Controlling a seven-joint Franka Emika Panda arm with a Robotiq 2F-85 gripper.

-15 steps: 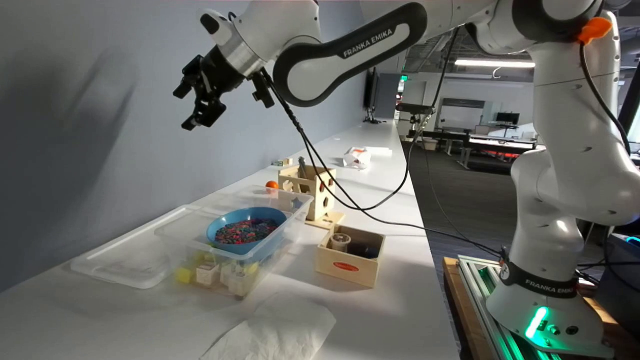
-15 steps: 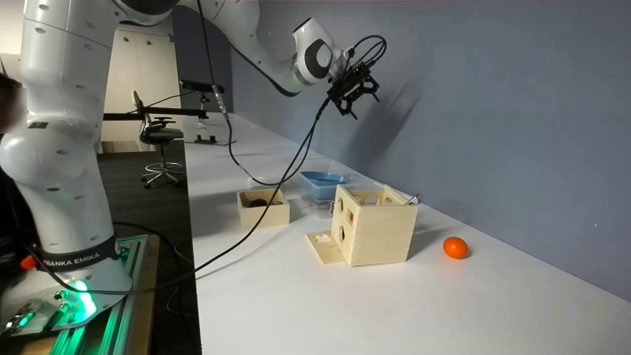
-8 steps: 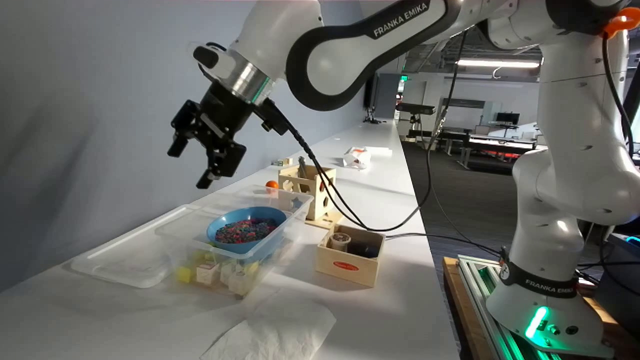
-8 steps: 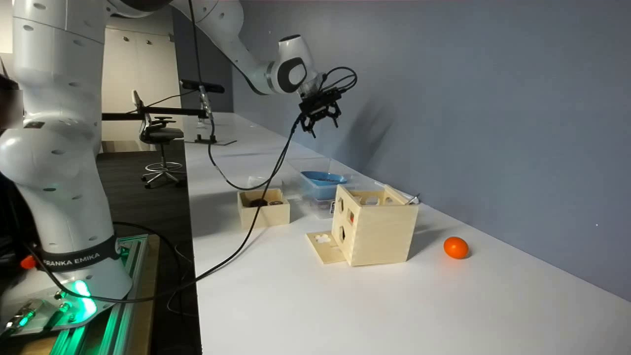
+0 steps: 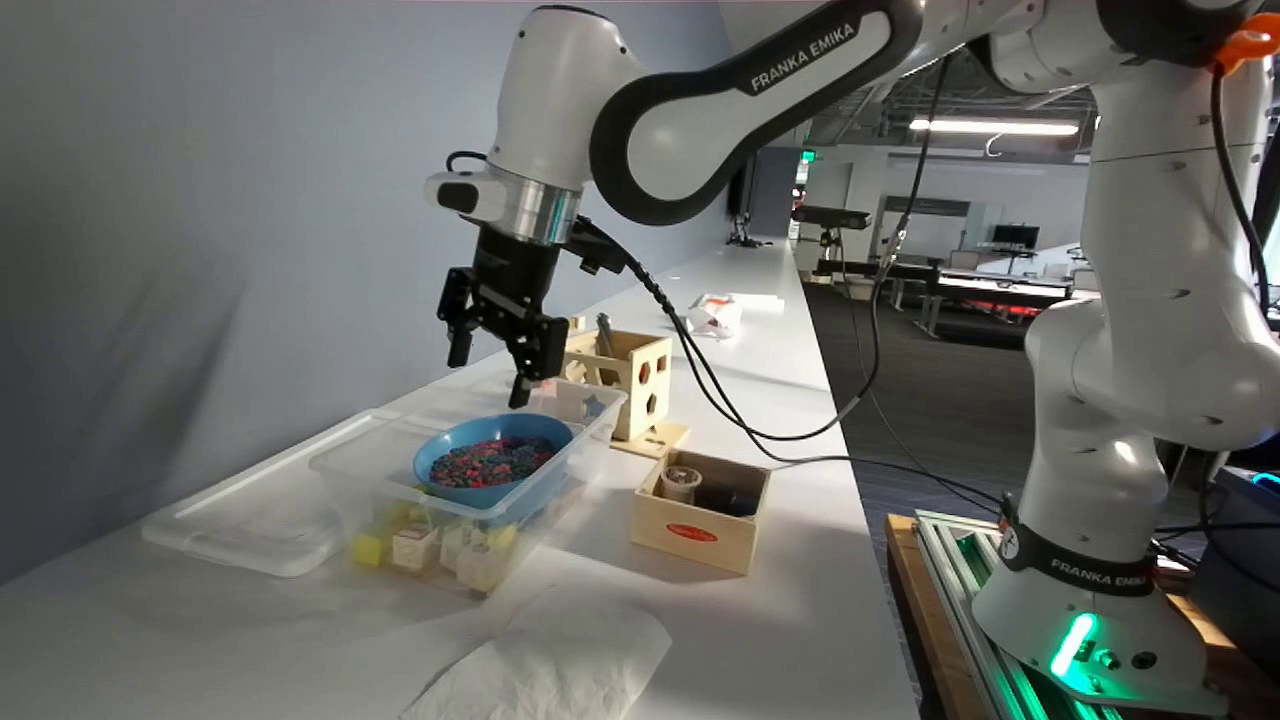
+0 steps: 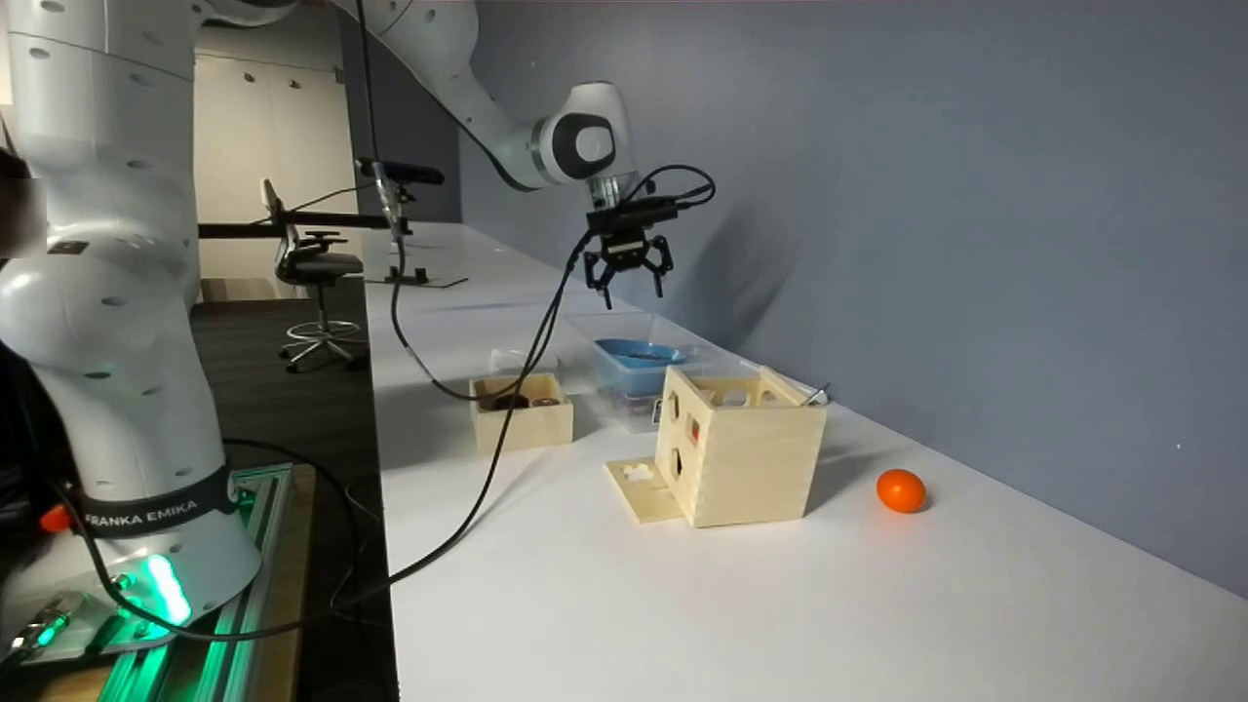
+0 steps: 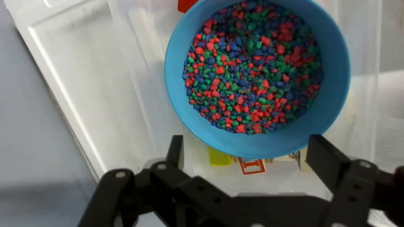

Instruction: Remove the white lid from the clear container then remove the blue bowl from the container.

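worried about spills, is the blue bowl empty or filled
Partly filled: the wrist view shows small red, green and blue pieces covering the bottom of the blue bowl, whose sides rise bare above them; depth unclear.

The arm [image 5: 1150, 250] is glossy white and rounded, dotted with small dark ovals. Black trim [image 5: 608, 150] curves along the forearm [image 5: 672, 150], lettered FRANKA EMIKA in white, and a black band [image 5: 1080, 560] round the foot [image 5: 1145, 625] repeats the name. A green light strip [image 5: 1073, 645] glows below it. A shiny silver collar [image 5: 545, 212] meets the hand [image 5: 487, 378], matte black and angular, with blocky fingers [image 7: 175, 151] and round grey screw heads [image 7: 161, 166]. Black cables [image 5: 648, 280] run from it, and a bright orange piece [image 5: 1250, 42] sits high on the arm.
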